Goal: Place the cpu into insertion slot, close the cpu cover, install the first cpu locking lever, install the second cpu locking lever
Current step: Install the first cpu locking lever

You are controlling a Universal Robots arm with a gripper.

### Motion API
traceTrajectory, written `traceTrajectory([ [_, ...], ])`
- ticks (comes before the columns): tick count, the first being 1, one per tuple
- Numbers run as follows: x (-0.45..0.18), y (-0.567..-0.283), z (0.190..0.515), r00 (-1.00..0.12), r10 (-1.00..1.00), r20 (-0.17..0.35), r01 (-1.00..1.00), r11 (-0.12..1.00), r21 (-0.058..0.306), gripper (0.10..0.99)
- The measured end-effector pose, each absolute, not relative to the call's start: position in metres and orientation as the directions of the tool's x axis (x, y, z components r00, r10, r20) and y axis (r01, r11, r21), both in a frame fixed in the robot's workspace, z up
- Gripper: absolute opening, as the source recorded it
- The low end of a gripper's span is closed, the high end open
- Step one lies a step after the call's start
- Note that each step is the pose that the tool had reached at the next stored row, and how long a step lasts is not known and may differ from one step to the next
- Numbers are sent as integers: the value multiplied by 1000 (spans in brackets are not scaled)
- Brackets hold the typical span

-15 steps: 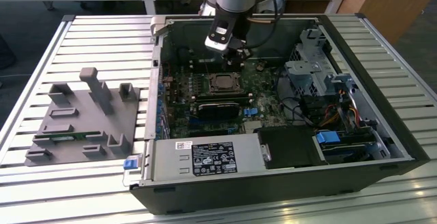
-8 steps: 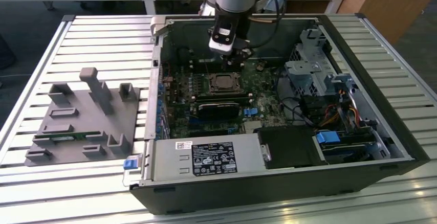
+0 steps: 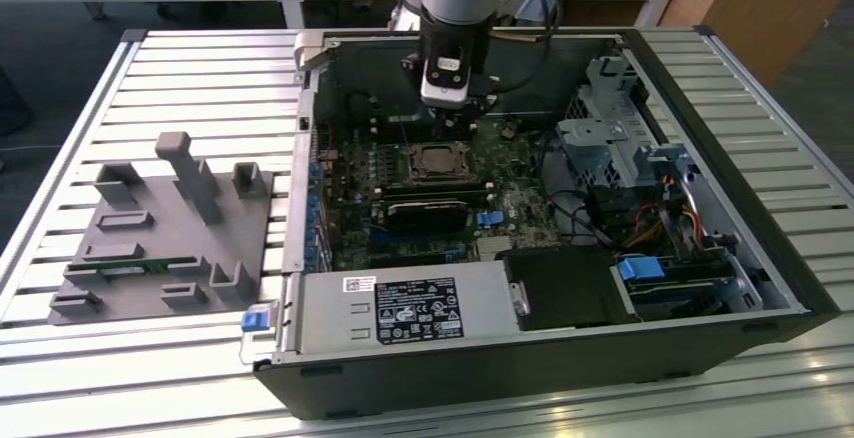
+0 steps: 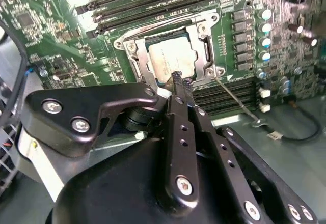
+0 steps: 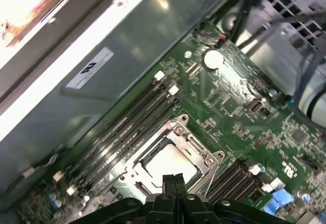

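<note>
The claw (image 4: 180, 79), pinched shut, hovers over the cpu (image 4: 172, 61) between memory slots (image 4: 147, 2).

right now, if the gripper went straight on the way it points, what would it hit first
Most likely the pale silvery-grey square cpu, near its edge by the thin silvery metal cover frame; the black gripper hangs just above, depth unclear.

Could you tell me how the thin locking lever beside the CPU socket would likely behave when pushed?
The locking lever is a thin metal rod, so it probably flexes springily rather than staying rigid. Being narrow and smooth-looking, it may slip off the shut gripper.
</note>
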State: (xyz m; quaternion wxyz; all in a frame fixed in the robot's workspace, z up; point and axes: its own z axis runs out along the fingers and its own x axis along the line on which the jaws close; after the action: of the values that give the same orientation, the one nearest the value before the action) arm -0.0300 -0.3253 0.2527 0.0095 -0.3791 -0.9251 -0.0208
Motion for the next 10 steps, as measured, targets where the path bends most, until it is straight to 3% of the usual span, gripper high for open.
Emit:
traceTrajectory([
  [10,-30,-325,253,-777,628,33,629,777,31,106],
])
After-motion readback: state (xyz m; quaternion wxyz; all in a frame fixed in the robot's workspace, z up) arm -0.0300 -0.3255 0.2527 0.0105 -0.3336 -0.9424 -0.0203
